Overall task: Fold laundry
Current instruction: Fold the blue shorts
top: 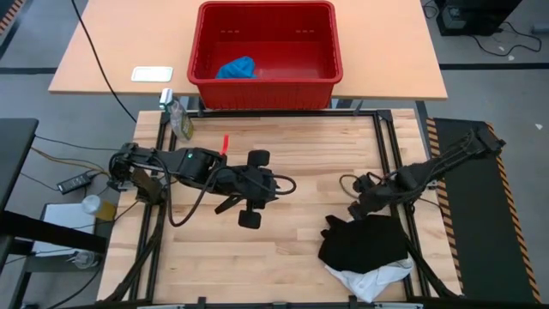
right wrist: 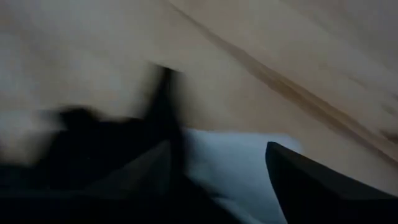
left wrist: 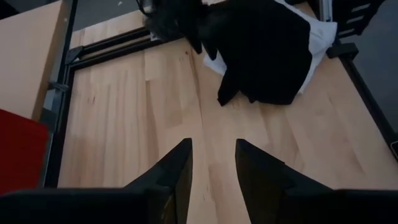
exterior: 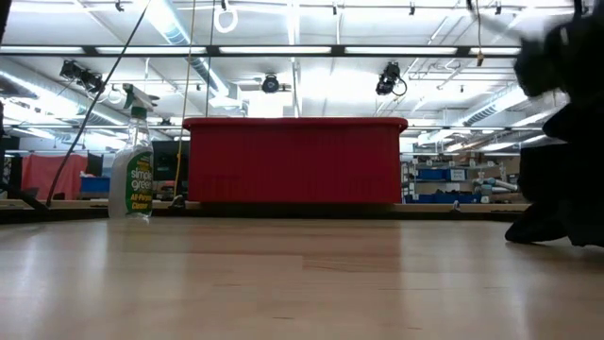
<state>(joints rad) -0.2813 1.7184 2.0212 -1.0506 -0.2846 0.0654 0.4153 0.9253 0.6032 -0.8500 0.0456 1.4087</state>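
Note:
The black garment [top: 364,240] lies bunched at the table's near right, on top of a white garment [top: 373,279] that shows at its near edge. A blue garment [top: 236,67] lies inside the red basket [top: 266,81] beyond the far edge. My right gripper [top: 353,209] stands open at the black garment's far left edge; its wrist view shows black cloth [right wrist: 93,143] and white cloth [right wrist: 236,162] under the fingers. My left gripper [top: 283,184] hovers open over bare wood mid-table, pointing toward the pile [left wrist: 267,50]. My right gripper stands open over the black garment's far edge, slanting steeply down. The blurred wrist view does not show whether a finger touches the cloth.
A spray bottle [top: 177,116] stands at the far left corner. The red basket rests on a separate table behind the far edge. A metal frame [top: 377,137] borders the wooden top. Bare wood lies between the two arms and along the near left.

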